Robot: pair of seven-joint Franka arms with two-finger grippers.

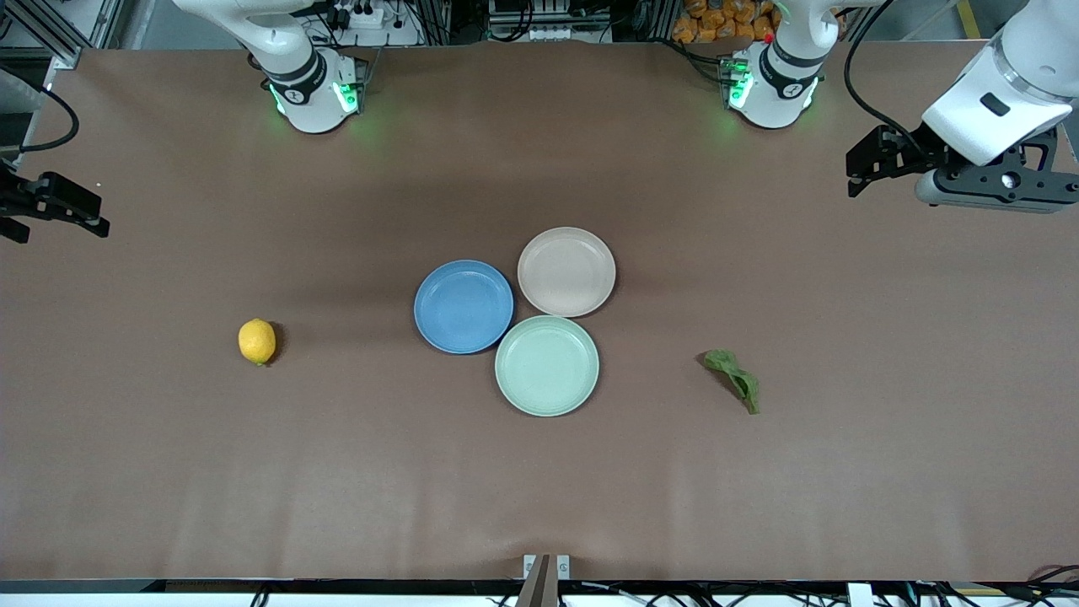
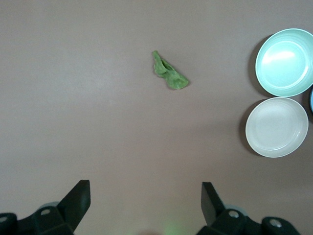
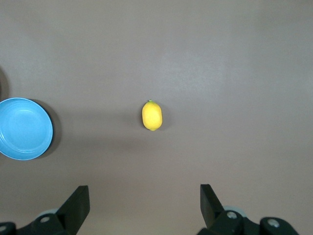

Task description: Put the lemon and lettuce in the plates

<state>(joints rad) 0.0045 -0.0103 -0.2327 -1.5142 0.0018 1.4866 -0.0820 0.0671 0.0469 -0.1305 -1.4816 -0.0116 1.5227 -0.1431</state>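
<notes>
The yellow lemon [image 1: 257,341] [image 3: 152,115] lies on the table toward the right arm's end. The dark green lettuce [image 1: 733,377] [image 2: 169,77] lies toward the left arm's end. In the middle are the blue plate [image 1: 464,306] [image 3: 24,129] and the beige-pink plate [image 1: 566,271] [image 2: 277,127], both bare. My left gripper [image 1: 864,169] [image 2: 145,188] hangs open in the air over the table's left-arm end, apart from the lettuce. My right gripper [image 1: 61,233] [image 3: 144,191] hangs open over the table's right-arm end, apart from the lemon. Nothing is between either pair of fingers.
A pale mint-green plate [image 1: 547,365] [image 2: 286,61] touches the blue and beige plates, nearer to the front camera than both. The brown table top [image 1: 539,489] stretches wide around the plates. Both arm bases stand along the table's back edge.
</notes>
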